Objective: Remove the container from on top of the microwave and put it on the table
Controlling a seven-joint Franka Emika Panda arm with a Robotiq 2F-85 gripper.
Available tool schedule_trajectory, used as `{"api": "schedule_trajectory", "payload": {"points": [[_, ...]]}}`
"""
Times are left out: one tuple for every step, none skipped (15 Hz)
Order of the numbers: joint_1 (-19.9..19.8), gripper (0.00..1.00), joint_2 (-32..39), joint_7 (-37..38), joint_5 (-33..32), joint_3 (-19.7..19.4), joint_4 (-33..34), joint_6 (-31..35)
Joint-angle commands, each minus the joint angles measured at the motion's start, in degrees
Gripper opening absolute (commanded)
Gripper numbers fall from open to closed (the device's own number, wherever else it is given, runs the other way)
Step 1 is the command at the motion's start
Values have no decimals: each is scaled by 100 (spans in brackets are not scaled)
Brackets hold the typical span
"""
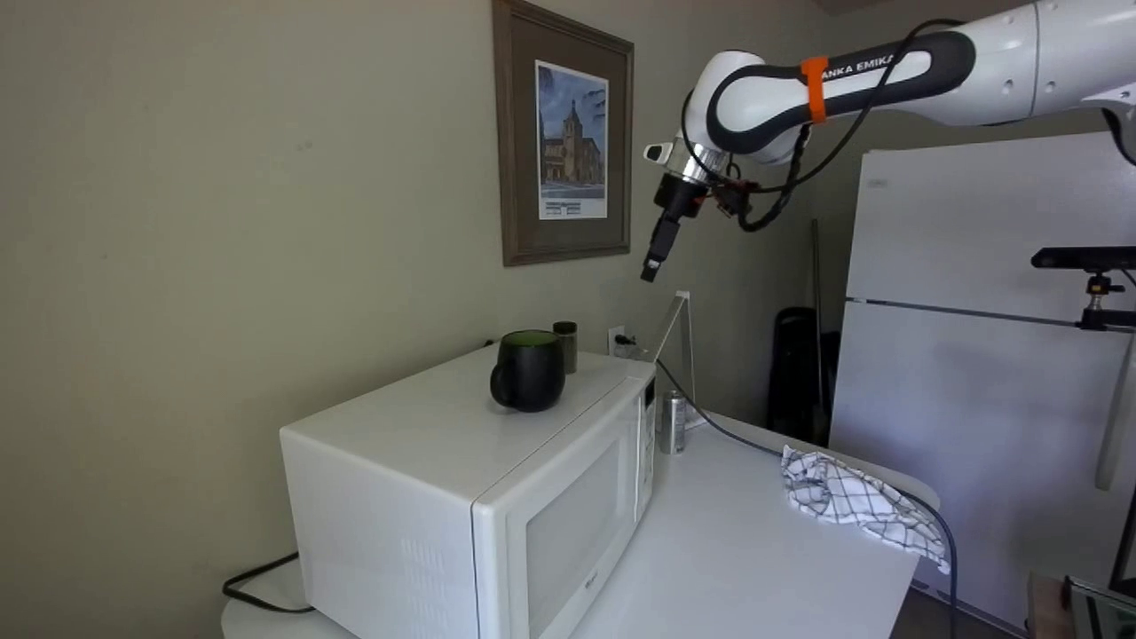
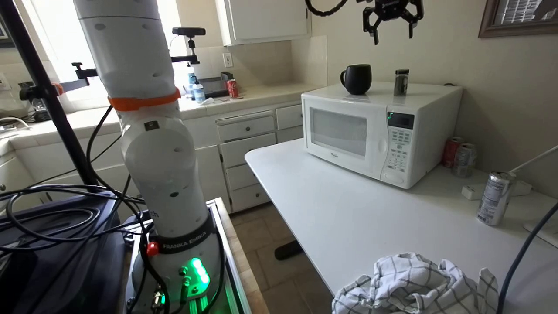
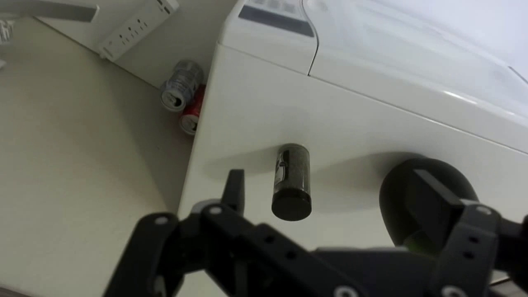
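Observation:
The container (image 1: 566, 350) is a slim dark-grey cylinder with a black lid, standing upright on top of the white microwave (image 1: 399, 435). It also shows in an exterior view (image 2: 401, 83) and in the wrist view (image 3: 293, 177). In an exterior view, a mug partly covers it. My gripper (image 2: 393, 37) is open and empty, in the air above the microwave and apart from the container. In the wrist view, the open fingers (image 3: 335, 177) stand wide, with the container between them in the picture, nearer the left finger. The white table (image 2: 370, 213) carries the microwave.
A black mug (image 2: 358, 79) stands beside the container; in the wrist view the right finger overlaps the mug (image 3: 392, 194). Cans (image 2: 495, 198) and a power strip (image 3: 138, 31) are beside the microwave. A checked cloth (image 1: 861, 501) and a cable lie on the table.

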Motion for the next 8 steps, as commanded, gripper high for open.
{"api": "schedule_trajectory", "payload": {"points": [[-88, 100, 776, -657, 220, 289, 707, 209], [-99, 100, 929, -775, 297, 377, 852, 141], [-114, 100, 1068, -865, 324, 454, 990, 52], [-140, 100, 746, -552, 134, 423, 591, 191], [-142, 100, 849, -565, 130, 471, 666, 193], [-143, 100, 872, -560, 127, 485, 666, 196], [-153, 100, 863, -560, 127, 482, 667, 196], [-169, 100, 841, -561, 129, 476, 667, 196]]}}
